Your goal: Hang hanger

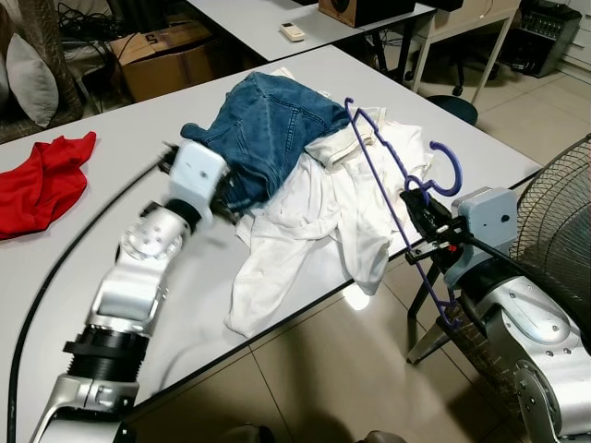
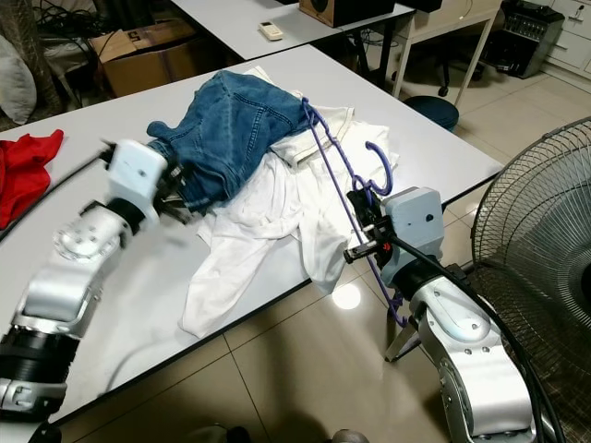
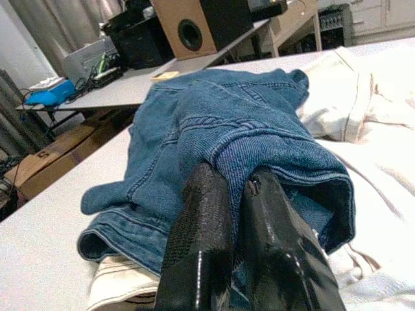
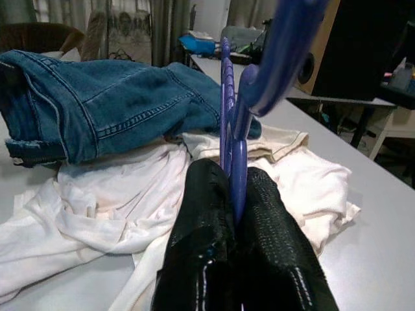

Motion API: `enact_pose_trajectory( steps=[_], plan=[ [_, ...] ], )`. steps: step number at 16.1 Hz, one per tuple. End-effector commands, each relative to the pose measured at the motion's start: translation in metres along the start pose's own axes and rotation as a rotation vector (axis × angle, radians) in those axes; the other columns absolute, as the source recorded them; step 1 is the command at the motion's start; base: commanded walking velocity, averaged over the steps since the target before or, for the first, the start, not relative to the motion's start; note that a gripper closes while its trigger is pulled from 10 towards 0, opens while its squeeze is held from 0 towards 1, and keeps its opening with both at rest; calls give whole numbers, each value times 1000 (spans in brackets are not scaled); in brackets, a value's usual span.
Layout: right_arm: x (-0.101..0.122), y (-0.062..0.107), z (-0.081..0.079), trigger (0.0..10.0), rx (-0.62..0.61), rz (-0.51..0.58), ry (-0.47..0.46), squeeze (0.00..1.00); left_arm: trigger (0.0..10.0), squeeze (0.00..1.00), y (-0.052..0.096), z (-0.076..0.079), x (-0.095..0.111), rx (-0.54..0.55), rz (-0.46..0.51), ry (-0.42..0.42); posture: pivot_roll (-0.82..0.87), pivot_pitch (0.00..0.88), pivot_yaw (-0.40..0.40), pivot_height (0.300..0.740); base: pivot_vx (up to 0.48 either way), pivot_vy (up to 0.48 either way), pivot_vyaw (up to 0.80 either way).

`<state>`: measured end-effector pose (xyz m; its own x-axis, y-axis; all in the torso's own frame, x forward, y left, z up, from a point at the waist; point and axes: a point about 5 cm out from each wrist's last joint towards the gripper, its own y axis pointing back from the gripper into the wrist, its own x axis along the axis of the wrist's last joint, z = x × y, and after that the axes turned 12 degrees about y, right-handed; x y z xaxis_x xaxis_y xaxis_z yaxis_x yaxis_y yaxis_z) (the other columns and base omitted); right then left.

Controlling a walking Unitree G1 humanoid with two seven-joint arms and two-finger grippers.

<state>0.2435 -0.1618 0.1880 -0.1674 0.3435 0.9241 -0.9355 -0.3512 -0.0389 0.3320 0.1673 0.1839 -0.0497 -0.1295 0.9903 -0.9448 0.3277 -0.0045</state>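
A purple plastic hanger [image 1: 379,171] stands tilted over the table's right edge, with its hook [image 1: 445,166] curling up toward the fan side. My right gripper [image 1: 427,217] is shut on the hanger [image 4: 230,139] at its neck, just below the hook. The hanger's long bar runs from above the white clothes [image 1: 319,208] down past the table edge. My left gripper [image 3: 237,188] is shut on a fold of the blue jeans [image 1: 263,134] heaped on the white clothes. I see cloth between the fingers.
The grey table [image 1: 203,277] carries a red cloth [image 1: 42,180] at far left and a black cable [image 1: 55,268]. A large fan [image 1: 559,198] stands close on the right of my right arm. A cardboard box [image 1: 171,55], a second table and a stool [image 1: 457,103] lie beyond.
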Motion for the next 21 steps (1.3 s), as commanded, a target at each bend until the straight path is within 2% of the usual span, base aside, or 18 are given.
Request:
enact_pose_trajectory(
  steps=[1,3,4,5,6,7,8,9,10,11,12,13,15,16,17,18,20,21],
  plan=[
    [2,-2,-2,10000,16,16,7,0,0,0,-1,-6,5,16,23,55,-210,30,72,740,0,0,0],
    [3,-4,-2,10000,15,25,6,0,0,0,-3,-15,26,50,147,224,-209,30,73,740,0,0,0],
    [3,-5,-2,10000,14,26,7,0,0,0,-3,-19,33,58,182,260,-206,28,74,740,0,0,0],
    [5,-5,-2,10000,8,34,7,0,0,0,-1,-44,52,134,269,249,-205,28,75,740,0,0,0],
    [6,-6,-2,10000,7,42,3,0,0,0,9,-82,74,290,335,146,-199,28,77,740,0,0,0],
    [7,-7,-2,10000,12,47,0,0,0,0,19,-108,88,399,365,89,-193,27,79,740,0,0,0],
    [7,-8,-4,10000,18,53,-5,0,0,0,30,-128,103,474,399,68,-186,26,81,740,0,0,0],
    [7,-8,-5,10000,22,59,-10,0,0,0,35,-132,126,425,433,53,-178,25,83,740,0,0,0],
    [7,-8,-6,10000,21,63,-13,0,0,0,35,-128,138,374,454,47,-178,25,83,740,0,0,0],
    [8,-9,-7,10000,19,71,-19,0,0,0,32,-110,158,244,505,84,-170,24,89,740,0,0,0],
    [10,-10,-6,10000,10,80,-24,0,0,0,26,-82,172,98,531,112,-169,26,99,740,0,0,0],
    [10,-10,-6,10000,7,82,-24,0,0,0,24,-77,173,74,530,113,-169,26,99,740,0,0,0],
    [9,-10,-3,10000,-10,84,-27,0,0,0,8,-28,175,-117,533,162,-160,28,99,740,0,0,0],
    [9,-10,-3,10000,-13,84,-27,0,0,0,5,-18,176,-151,536,176,-158,28,99,740,0,0,0],
    [8,-10,-1,10000,-21,85,-28,0,0,0,-2,4,171,-220,500,191,-153,32,110,740,0,0,0],
    [8,-10,0,10000,-32,85,-27,0,0,0,-11,22,154,-271,415,133,-154,33,114,740,0,0,0],
    [7,-9,1,10000,-58,78,-26,0,0,0,-23,45,107,-337,207,-46,-168,40,129,740,0,0,0],
    [6,-5,2,10000,-83,65,-26,0,10000,0,-30,55,64,-359,26,-161,-185,49,143,740,0,0,0]
  ],
)
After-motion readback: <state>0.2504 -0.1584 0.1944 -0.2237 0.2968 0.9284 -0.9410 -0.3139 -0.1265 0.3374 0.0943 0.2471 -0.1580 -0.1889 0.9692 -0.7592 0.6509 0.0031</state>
